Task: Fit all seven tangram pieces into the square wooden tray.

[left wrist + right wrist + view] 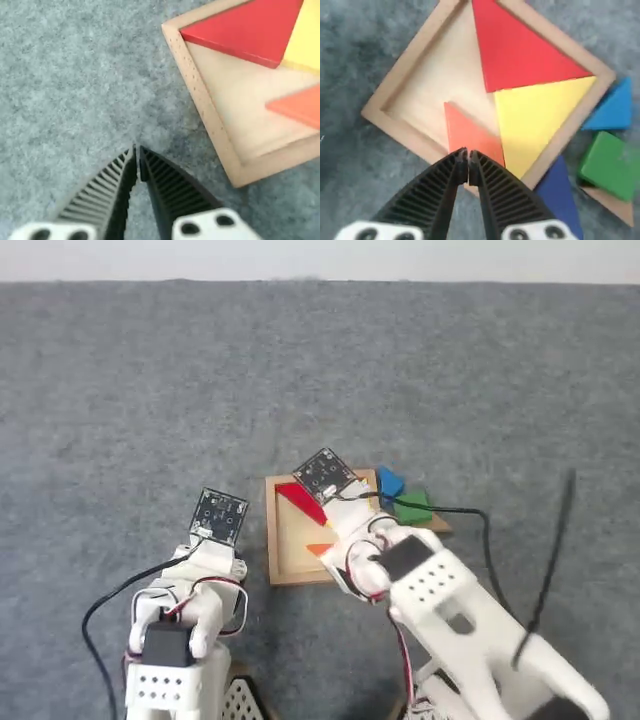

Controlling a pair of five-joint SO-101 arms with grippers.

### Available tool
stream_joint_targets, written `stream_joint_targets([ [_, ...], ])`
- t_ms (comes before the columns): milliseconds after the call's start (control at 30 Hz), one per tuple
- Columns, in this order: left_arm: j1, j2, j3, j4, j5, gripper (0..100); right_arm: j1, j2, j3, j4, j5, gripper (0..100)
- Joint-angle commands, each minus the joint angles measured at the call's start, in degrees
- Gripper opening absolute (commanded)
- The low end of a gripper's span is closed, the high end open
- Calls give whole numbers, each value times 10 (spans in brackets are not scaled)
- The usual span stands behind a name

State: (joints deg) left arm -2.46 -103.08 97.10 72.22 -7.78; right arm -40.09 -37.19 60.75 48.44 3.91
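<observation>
Three pieces [520,50] in tray [405,75], others [610,162] beside

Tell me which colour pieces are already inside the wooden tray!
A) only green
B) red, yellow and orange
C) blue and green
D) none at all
B: the red triangle, the yellow triangle and the orange piece lie inside the wooden tray, while the blue piece and the green piece sit outside its rim.
</observation>
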Motion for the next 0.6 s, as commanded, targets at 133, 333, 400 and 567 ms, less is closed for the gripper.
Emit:
stream_joint_targets([
  [133, -3, -14, -7, 4, 4, 13, 107, -145, -18, 116, 55, 72],
  [333, -3, -14, -7, 4, 4, 13, 266, -85, -81, 168, 59, 218],
  [400, -3, -14, -7, 4, 4, 13, 277, -43, -106, 167, 55, 232],
  [567, -3, -14, -7, 4, 4, 13, 277, 92, -198, 167, 54, 232],
])
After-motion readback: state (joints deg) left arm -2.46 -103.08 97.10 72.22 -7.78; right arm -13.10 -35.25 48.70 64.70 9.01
